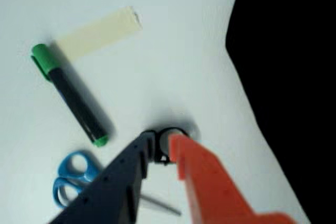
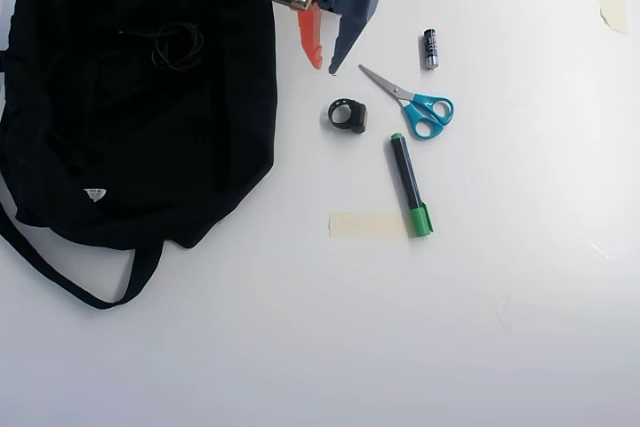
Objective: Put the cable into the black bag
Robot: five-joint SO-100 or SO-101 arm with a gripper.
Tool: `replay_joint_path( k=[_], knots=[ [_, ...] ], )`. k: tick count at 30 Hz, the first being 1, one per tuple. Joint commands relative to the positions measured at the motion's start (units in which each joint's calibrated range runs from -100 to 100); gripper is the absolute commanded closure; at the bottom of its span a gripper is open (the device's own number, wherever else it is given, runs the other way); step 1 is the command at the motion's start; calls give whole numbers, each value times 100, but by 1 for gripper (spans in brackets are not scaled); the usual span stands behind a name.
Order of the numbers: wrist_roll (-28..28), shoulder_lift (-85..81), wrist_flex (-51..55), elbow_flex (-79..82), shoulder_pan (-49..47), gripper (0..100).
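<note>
Cable (image 2: 177,47): coiled on black bag (image 2: 90,127), well left of gripper (image 2: 325,65) in overhead view | Jaws: parted, empty, above table (image 2: 400,327) near black ring (image 2: 347,114) | Bag interior: cannot tell

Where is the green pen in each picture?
Wrist view: the green pen lies at the left, slanting down from its cap, above the blue scissors.
Overhead view: the green pen lies right of centre, below the blue scissors.
Shared landmark: the pale tape strip by its cap.
</note>
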Motion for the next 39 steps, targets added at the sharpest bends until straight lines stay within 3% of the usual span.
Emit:
replay_joint_path(
  k=[1, 7, 21, 24, 29, 39],
  knots=[
    [45, -634, 417, 149, -119, 97],
    [34, -1804, 383, 967, -433, 97],
    [34, -4559, -2244, 5423, -1188, 97],
    [97, -5074, -2296, 6133, -1330, 97],
    [805, -6177, -2244, 7373, -1413, 97],
    [842, -7190, -1719, 8892, -1420, 97]
  ],
)
